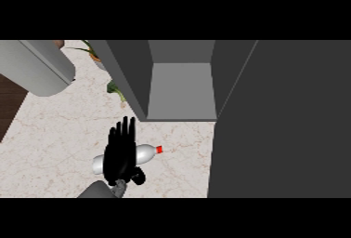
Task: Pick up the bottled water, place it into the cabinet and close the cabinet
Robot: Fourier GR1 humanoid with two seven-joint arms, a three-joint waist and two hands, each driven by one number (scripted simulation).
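White plastic, capped in red: the bottled water (pixel 147 154) lies on its side on the marbled surface (pixel 61 135), cap pointing toward the right of the view, in front of and slightly left of the cabinet (pixel 179 88). The cabinet stands with its interior exposed; its door (pixel 281 121) is swung out and fills the right side of the view.

One hand (pixel 122 151) enters from the lower edge and lies across the middle of the bottle. Its fingers (pixel 125 132) extend fairly straight over the far side of the body, and the thumb side bends at the near side. No closed grasp is visible; the hand reads as relaxed and draped rather than wrapped. Which arm it belongs to cannot be told with certainty (it sits left of centre, so the left is assumed). The other hand does not show.

Step in hand, as judged: securing the bottle before lifting.

Recommended practice:
1. Keep the palm centred on the widest part of the body, away from the tapered neck.
2. Close fingers and thumb from opposite sides, since a round bottle lying flat is likely to roll.
3. Lift clear of the surface before travelling.
4. Approach the cabinet opening from the front, keeping clear of its near edge and the door.
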